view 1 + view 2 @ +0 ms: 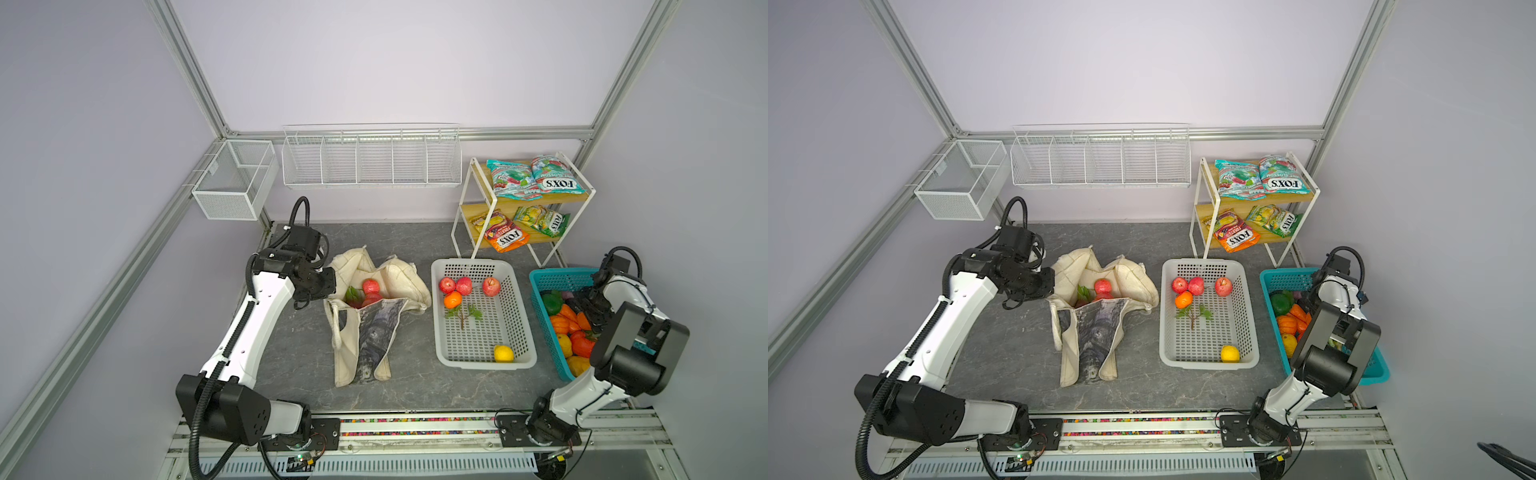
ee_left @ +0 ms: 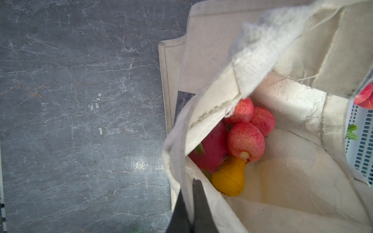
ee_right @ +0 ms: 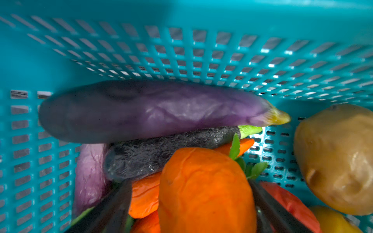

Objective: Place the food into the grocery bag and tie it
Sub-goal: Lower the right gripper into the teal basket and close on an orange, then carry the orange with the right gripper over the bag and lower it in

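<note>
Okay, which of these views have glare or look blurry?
Left wrist view: glare on the tabletop, nearest hem of the grocery bag out of focus. Right wrist view: teal basket wall and purple eggplant blurred. Both top views: evenly lit, sharp.

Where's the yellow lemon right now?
In both top views the yellow lemon sits alone in the white basket's near right corner, apart from the apples.

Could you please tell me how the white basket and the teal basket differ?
The white basket is pale, the teal basket blue-green. The white basket holds a few scattered pieces, such as red apples and a yellow fruit; the teal basket is heaped with vegetables, including a purple eggplant. The right gripper is down in the teal basket, open astride an orange vegetable; none is in the white basket. Both are perforated plastic.
</note>
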